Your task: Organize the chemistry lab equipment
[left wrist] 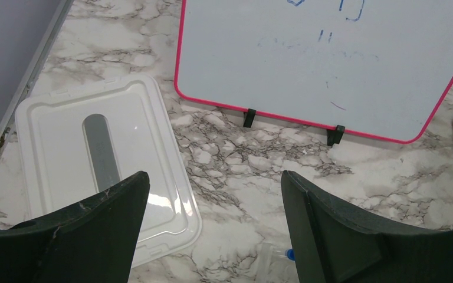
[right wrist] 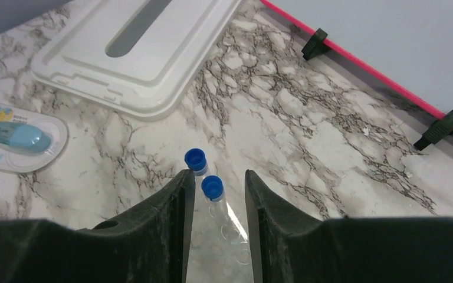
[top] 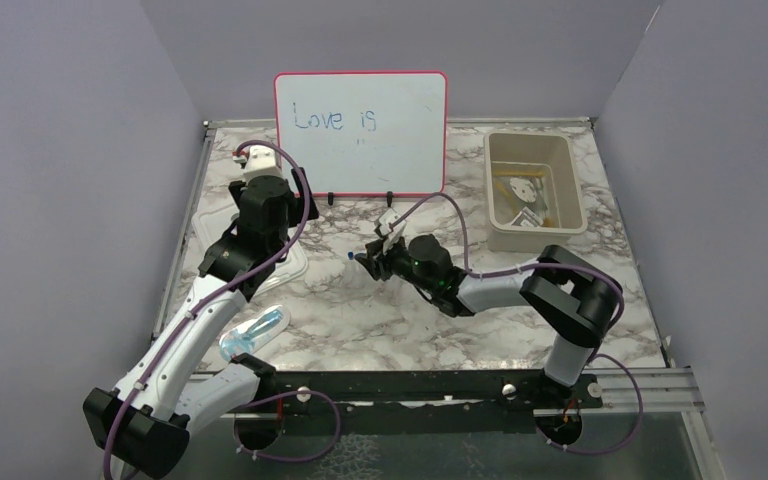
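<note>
Left gripper [left wrist: 213, 180] hung over lid [left wrist: 53, 135] by table's [top: 360, 320] left edge, fingers wide apart | right gripper [right wrist: 217, 177] straddled two blue-capped tubes [right wrist: 212, 187] mid-table — clamped or loose, could not tell | lid, whiteboard [left wrist: 330, 59] stood well apart.

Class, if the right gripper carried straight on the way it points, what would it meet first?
The two clear blue-capped tubes lying between the right gripper's fingers. Beyond them is bare marble tabletop, then probably the white plastic lid's corner; depth is unclear.
</note>
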`<state>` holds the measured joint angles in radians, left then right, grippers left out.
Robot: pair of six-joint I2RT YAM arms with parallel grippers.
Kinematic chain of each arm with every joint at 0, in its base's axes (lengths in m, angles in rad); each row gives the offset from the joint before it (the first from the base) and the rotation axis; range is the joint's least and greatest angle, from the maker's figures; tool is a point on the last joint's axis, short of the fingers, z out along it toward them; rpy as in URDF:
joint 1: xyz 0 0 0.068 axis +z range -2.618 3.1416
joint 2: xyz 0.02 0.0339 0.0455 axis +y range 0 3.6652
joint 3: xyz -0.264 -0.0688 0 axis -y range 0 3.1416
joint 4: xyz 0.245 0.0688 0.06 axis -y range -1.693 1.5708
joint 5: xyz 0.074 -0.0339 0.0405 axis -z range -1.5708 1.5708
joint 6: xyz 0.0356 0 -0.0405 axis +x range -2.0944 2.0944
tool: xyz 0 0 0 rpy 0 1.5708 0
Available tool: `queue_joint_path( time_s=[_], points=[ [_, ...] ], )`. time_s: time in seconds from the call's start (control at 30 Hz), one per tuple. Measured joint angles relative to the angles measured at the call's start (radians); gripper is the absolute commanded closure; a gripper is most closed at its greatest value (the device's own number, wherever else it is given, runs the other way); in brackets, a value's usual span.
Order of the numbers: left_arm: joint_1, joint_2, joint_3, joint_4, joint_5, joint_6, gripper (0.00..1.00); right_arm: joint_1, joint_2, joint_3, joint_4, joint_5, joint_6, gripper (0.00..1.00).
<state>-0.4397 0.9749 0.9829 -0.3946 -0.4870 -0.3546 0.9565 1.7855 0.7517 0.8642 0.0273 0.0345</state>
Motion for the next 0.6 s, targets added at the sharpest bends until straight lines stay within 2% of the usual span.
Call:
queue_joint_path(
  time_s=[0.43,0.6],
  points=[
    [0.0,0.0,0.0,0.0,0.001,0.0,0.15,0.0,-0.044,0.152,-0.219,0.044,0.122,0.78],
    [0.0,0.0,0.0,0.0,0.007,0.0,0.15,0.0,-0.041,0.164,-0.284,0.065,0.137,0.8]
  ],
)
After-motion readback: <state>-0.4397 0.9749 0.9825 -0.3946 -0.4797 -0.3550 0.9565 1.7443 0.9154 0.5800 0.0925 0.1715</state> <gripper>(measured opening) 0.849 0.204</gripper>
